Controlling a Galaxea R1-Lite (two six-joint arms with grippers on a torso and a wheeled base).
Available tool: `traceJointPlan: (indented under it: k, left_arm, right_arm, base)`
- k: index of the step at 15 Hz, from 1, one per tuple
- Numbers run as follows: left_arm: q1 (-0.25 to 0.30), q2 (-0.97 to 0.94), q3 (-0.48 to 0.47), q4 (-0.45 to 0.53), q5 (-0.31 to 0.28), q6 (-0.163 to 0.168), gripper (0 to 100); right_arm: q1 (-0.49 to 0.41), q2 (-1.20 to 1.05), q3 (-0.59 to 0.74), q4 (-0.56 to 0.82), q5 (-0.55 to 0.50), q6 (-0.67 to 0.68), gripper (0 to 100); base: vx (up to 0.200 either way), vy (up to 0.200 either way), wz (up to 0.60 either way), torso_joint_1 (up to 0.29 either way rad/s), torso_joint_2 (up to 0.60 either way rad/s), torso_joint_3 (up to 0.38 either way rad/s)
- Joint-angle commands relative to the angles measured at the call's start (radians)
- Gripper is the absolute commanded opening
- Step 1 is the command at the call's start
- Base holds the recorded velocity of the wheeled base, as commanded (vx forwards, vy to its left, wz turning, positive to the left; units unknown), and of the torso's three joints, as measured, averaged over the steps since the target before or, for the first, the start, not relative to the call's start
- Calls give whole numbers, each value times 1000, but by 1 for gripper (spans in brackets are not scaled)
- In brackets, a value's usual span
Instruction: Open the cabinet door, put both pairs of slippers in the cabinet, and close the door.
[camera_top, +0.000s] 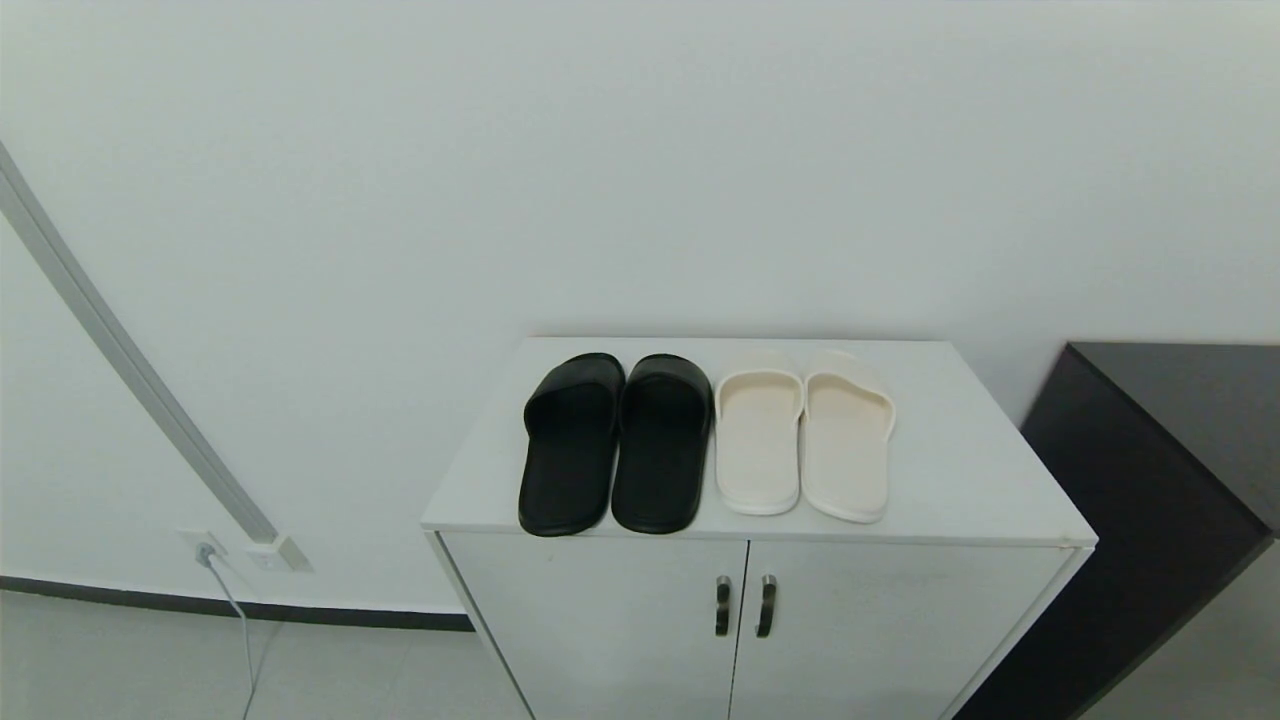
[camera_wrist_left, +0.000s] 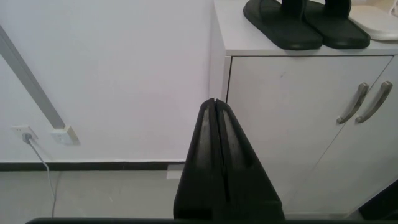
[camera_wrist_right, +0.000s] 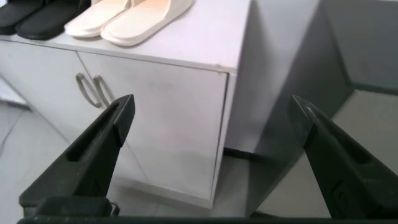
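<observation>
Head view: one white cabinet (camera_top: 600, 640), both doors shut, with two door handles (camera_top: 722, 605) side by side at the centre seam. Four slippers stand in a row on its top. One black pair (camera_top: 612, 450) is on the left and one cream pair (camera_top: 790, 450) is just beside it on the right. One dark cabinet (camera_top: 1150, 520) stands at the right.

Left wrist view: left gripper (camera_wrist_left: 214, 109), jaws clenched on nothing, low before the left door. The black heels reach the top's front edge.

Right wrist view: right gripper (camera_wrist_right: 212, 102), jaws released wide, facing the cabinet's right corner and side panel.

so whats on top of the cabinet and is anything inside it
On the cabinet sit two pairs side by side: black slippers toward the robot's left, cream slippers toward its right. Both doors are shut, so the inside is hidden.
</observation>
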Motion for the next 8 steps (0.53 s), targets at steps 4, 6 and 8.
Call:
traceJointPlan:
  k: [4, 6, 8]
  left_arm:
    - [0, 2, 0, 0, -1, 0, 0]
    - [0, 0, 0, 0, -1, -2, 0]
    - [0, 2, 0, 0, -1, -2, 0]
  right_arm:
    - [154, 442, -100, -132, 18, 37, 100]
    - [231, 549, -183, -141, 4, 92, 100]
    - [323, 640, -240, -177, -73, 132, 100]
  base:
    - [0, 0, 0, 0, 0, 0]
    - [0, 0, 0, 0, 0, 0]
    - [0, 0, 0, 0, 0, 0]
